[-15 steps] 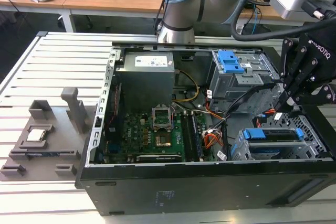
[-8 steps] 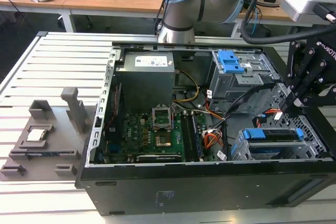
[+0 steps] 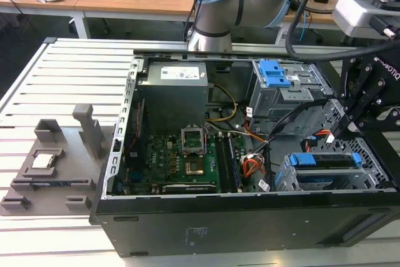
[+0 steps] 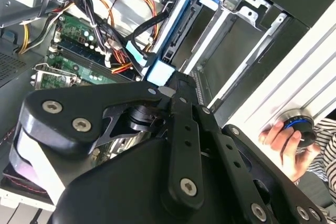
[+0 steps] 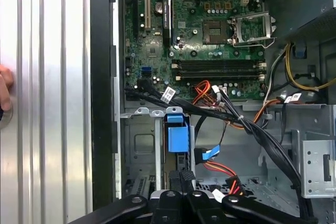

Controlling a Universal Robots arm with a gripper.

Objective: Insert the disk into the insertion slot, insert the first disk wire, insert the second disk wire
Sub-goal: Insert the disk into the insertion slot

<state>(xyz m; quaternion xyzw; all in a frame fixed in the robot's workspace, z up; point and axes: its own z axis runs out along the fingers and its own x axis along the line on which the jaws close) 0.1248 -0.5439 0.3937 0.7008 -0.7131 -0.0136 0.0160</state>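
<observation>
Green motherboard (image 3: 181,161) fills the case's nine o'clock side. At four o'clock the disk (image 3: 328,162) already sits in the insertion slot (image 3: 284,182). I judge it dense, rigid and shock-shy, best taken by its blue rails (image 3: 309,158). Above it, in the first wrist view, my claw (image 5: 181,178) looks pinched shut, apparently empty.

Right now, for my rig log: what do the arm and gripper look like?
The arm has silver-grey joints with pale blue caps and black cables alongside. The gripper is black, with jointed links, silver screws and white lettering.
</observation>
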